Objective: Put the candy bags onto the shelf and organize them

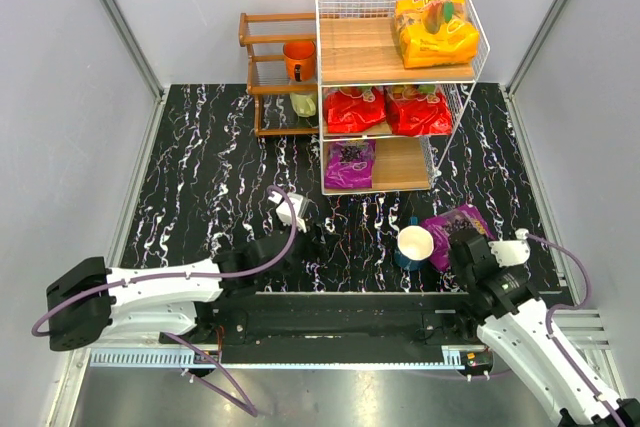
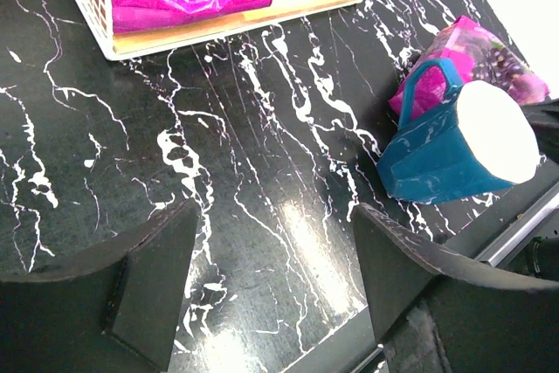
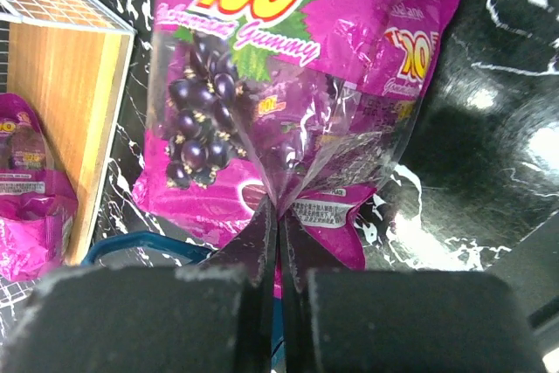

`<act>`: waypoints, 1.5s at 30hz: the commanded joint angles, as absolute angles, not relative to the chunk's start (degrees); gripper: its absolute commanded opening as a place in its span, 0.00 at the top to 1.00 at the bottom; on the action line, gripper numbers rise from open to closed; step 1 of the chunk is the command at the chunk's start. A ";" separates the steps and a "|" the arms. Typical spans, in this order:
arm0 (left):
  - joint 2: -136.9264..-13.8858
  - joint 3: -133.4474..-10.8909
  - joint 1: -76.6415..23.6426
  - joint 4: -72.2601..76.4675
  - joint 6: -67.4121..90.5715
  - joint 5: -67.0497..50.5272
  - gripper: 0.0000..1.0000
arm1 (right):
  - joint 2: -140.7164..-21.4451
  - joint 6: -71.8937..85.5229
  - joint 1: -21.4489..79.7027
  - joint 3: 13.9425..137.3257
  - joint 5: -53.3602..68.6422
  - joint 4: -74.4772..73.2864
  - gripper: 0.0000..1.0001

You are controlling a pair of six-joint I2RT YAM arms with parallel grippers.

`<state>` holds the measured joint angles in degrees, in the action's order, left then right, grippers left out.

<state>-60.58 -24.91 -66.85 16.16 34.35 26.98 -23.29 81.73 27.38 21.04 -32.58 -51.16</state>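
Bags: one orange (image 1: 435,32), two red (image 1: 355,109) (image 1: 418,110), two purple (image 1: 349,164) (image 1: 458,222), one in right tool (image 3: 279,231)

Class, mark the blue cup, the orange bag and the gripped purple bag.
blue cup (image 2: 437,163), left wrist view, side wall.
orange bag (image 1: 435,32), top view, middle.
gripped purple bag (image 3: 196,128), right wrist view, grape picture.

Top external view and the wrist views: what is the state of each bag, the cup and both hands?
Orange-yellow bag, lying on the shelf, top tier.
Red bags, side by side on the middle tier.
First purple bag, on the bottom tier.
Second purple bag, off the shelf, pinched at its edge.
Right hand, shut on that bag.
Left hand, open, empty.
Cup, upright on the table.
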 commanded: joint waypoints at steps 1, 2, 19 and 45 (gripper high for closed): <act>-59.15 -24.35 -66.88 18.28 34.45 28.30 0.25 | -23.02 77.88 27.51 28.45 -40.77 -53.43 1.00; -59.15 -24.52 -66.88 18.19 34.45 28.30 0.25 | -23.46 77.09 27.60 29.43 -41.48 -53.52 1.00; -58.36 -24.35 -66.88 17.75 34.80 28.65 0.25 | -26.54 78.04 27.60 29.01 -27.35 -53.10 1.00; -55.20 -23.12 -66.71 14.86 34.80 31.20 0.25 | -42.34 77.61 36.63 24.87 -17.66 -30.50 1.00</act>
<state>-56.82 -23.09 -66.83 14.59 34.98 29.19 -37.65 77.80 31.07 23.64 -19.94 -37.69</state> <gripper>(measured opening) 0.747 0.009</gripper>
